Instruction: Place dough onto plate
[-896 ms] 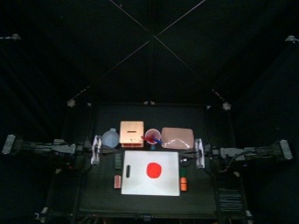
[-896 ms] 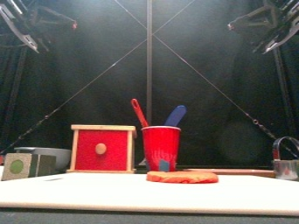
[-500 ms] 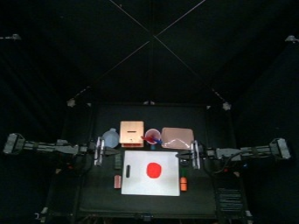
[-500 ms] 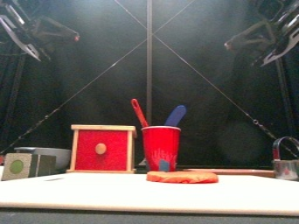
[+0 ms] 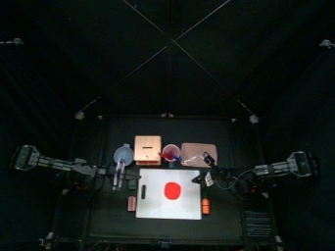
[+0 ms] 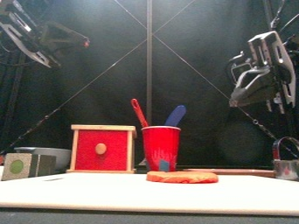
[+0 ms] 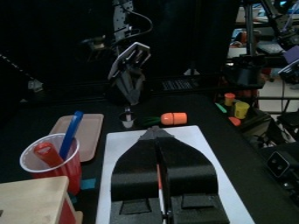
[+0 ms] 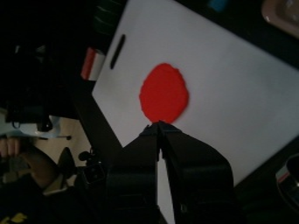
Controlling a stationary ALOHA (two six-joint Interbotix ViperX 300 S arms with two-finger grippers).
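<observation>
The dough (image 5: 170, 191) is a flat bright red round lying in the middle of the white board (image 5: 189, 210); it also shows in the front view (image 6: 181, 177) and the right wrist view (image 8: 163, 92). Behind the board's right corner sits the pale pink plate (image 5: 199, 153), with nothing on it. My right gripper (image 8: 156, 129) hangs shut above the board, a short way from the dough, holding nothing. My left gripper (image 7: 155, 131) is shut too, pointing over the board's left part. Both hang well above the table in the front view: left gripper (image 6: 79, 39), right gripper (image 6: 242, 94).
Along the back stand an orange-tan block (image 5: 148, 149), a dark red cup (image 5: 170, 152) with utensils in it, and a grey-blue container (image 5: 123, 154). Small orange items lie left (image 5: 131, 203) and right (image 5: 206, 205) of the board. A metal cup (image 6: 286, 161) stands at the right.
Both arms have swung down and inward from the table's sides, and their grippers now reach over the board's far corners. The dough has not moved.
</observation>
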